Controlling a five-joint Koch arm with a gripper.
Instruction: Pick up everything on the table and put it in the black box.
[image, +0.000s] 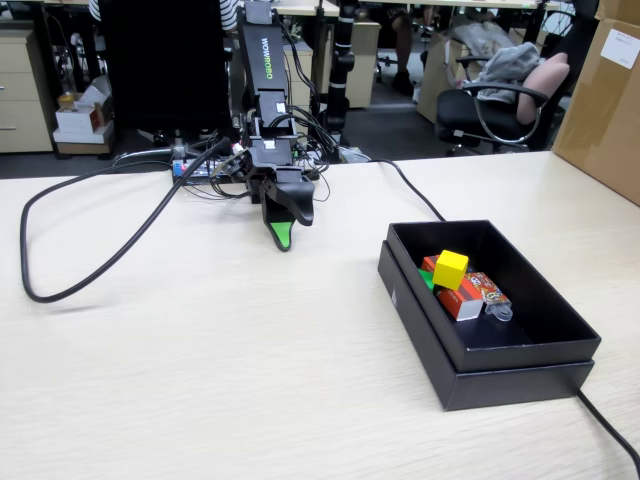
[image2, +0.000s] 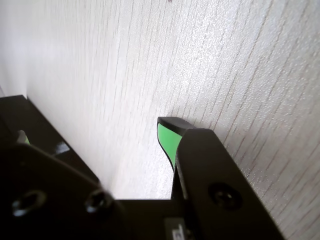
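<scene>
an office: black swivel chairs (image: 495, 110), pale wooden drawer cabinets (image: 22, 90) and brown cardboard cartons (image: 605, 95) ring a light wood-grain table (image: 200, 360).

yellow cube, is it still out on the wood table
No, the small yellow cube sits inside the shallow black cardboard box, atop the red block.

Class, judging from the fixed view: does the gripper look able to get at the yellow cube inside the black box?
Probably yes: the yellow cube sits on top of the pile in the open black box, nothing covering it, and bare table separates it from the gripper.
</scene>
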